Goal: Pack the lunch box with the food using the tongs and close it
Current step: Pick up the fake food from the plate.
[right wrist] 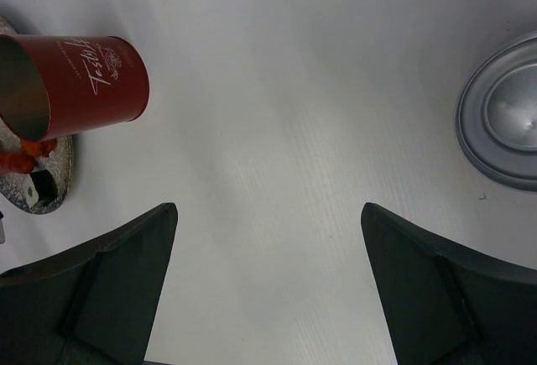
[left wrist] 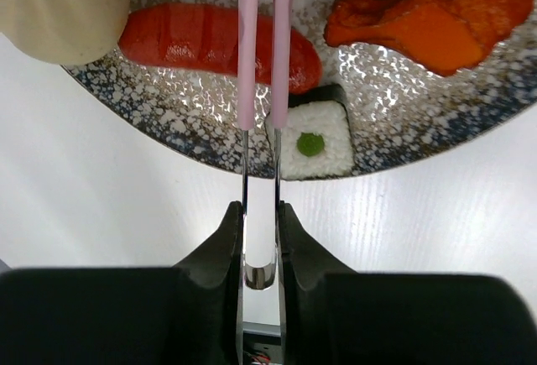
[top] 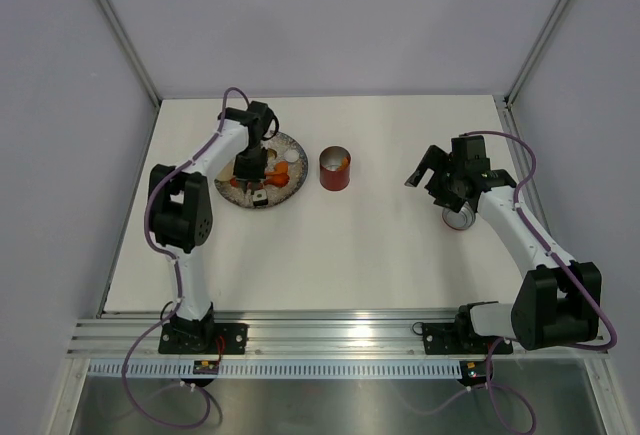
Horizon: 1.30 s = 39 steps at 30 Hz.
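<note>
Two arms, one plate, one canister, one lid, entered from the left. Plate [left wrist: 377,88]: speckled grey, just left of the lunch box [top: 336,169], near it but apart, so each transfer is short. The food [top: 291,155]: on the plate, left of the lunch box. The left wrist view shows a cream lump [left wrist: 59,0], a red oblong piece [left wrist: 193,42], a white block with a green dot [left wrist: 327,159] and an orange piece [left wrist: 436,21]. Left gripper [left wrist: 260,214]: over the plate, left of the lunch box, its fingers clamped on the tongs [left wrist: 248,46]. The pinch falls low on the metal shanks, so that squeezing closes the two pink arms, which run nearly parallel across the red piece. Their tips leave the frame, so whether they hold anything cannot be told. Lunch box: red, upright, mouth uncovered to receive food. An orange piece of food can be made out inside. Right gripper [right wrist: 268,214]: right of the lunch box, above bare table, jaws spread wide and holding nothing, probably waiting for the lid. Lid [right wrist: 503,122]: well right of the lunch box, silver underside up, set aside so the mouth stays free. Judgement: packing is in hand and closing is not yet begun.
</note>
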Each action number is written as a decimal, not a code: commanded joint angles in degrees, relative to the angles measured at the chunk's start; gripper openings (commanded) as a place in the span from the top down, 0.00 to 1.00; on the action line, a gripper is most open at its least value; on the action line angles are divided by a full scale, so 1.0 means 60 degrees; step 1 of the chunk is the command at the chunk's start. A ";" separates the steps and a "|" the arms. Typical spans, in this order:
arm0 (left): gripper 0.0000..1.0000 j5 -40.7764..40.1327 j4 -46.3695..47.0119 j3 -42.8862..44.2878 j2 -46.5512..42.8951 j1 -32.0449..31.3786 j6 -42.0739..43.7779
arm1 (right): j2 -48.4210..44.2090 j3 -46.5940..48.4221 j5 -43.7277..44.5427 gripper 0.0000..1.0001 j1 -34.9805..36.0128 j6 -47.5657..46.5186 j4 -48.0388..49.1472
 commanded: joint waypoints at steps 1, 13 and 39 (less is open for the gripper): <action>0.85 0.0583 0.0215 0.0048 -0.0929 -0.0035 -0.0353 | -0.0056 0.0033 -0.0160 0.01 0.0016 0.0091 0.0304; 0.80 0.1037 0.0376 0.0238 -0.0710 -0.0035 -0.0910 | -0.0144 0.0062 -0.0190 0.01 0.0016 -0.0011 0.0245; 0.74 0.1184 0.0479 0.0150 -0.0314 -0.0035 -0.1130 | -0.0379 -0.0187 -0.0146 0.01 0.0016 -0.0099 0.0260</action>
